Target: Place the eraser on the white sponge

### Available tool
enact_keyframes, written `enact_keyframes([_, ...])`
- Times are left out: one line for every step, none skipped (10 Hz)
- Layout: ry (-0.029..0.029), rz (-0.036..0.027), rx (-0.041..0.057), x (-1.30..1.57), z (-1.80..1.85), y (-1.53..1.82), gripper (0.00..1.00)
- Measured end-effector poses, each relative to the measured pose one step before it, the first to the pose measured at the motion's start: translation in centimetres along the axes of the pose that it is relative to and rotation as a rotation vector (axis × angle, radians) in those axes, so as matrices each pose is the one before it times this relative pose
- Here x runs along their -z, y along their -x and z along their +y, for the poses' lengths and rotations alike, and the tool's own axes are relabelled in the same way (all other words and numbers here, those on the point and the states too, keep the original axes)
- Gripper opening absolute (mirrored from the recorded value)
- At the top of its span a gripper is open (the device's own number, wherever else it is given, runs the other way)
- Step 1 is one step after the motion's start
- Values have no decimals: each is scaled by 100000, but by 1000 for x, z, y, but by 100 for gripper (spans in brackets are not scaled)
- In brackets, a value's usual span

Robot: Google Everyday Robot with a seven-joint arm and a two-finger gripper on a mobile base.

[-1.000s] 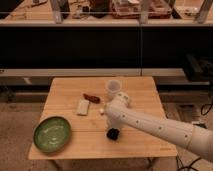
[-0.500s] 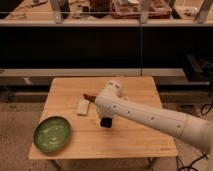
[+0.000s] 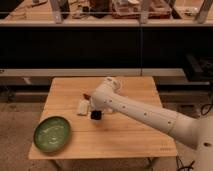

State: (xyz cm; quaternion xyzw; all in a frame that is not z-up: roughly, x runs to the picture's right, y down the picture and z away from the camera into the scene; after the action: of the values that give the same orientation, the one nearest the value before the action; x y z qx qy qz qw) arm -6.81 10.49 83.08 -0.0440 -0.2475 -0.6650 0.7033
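The white sponge point(image 3: 82, 107) lies flat on the left-centre of the wooden table point(image 3: 135, 137). My gripper point(image 3: 96, 115) is low over the table just right of the sponge, at its near corner, at the end of the white arm point(image 3: 145, 114) that reaches in from the lower right. The eraser does not show; the arm and gripper cover the spot beside the sponge.
A green plate point(image 3: 52, 134) sits at the table's front left. A translucent white cup point(image 3: 116, 83) stands behind the arm near the back edge. A dark red-brown elongated thing point(image 3: 86, 95) lies just behind the sponge. Dark shelving runs behind the table.
The arm has swung left across the table. The gripper moved from the table's middle toward the white sponge and now covers where the eraser lay.
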Motion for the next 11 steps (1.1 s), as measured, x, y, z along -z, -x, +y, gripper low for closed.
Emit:
enact_keyframes([-1299, -495, 1069, -841, -341, -346, 0])
enact_keyframes([-1554, -728, 1276, -898, -481, -560, 0])
enact_keyframes([-1605, -840, 1842, -832, -854, -657, 0])
enact_keyframes([-990, -818, 1580, -619, -708, -429, 0])
enact_keyframes([-994, -875, 1184, -518, -667, -485, 0])
enact_keyframes([-1060, -1389, 1063, -712, -695, -410, 0])
enact_keyframes([-446, -757, 573, -386, -406, -239, 0])
enact_keyframes([-256, -1016, 739, -478, -558, -349, 2])
enact_keyframes([261, -740, 472, -332, -451, -325, 9])
enact_keyframes([1456, -267, 606, -125, -324, -594, 22])
enact_keyframes([893, 130, 455, 15, -66, -284, 30])
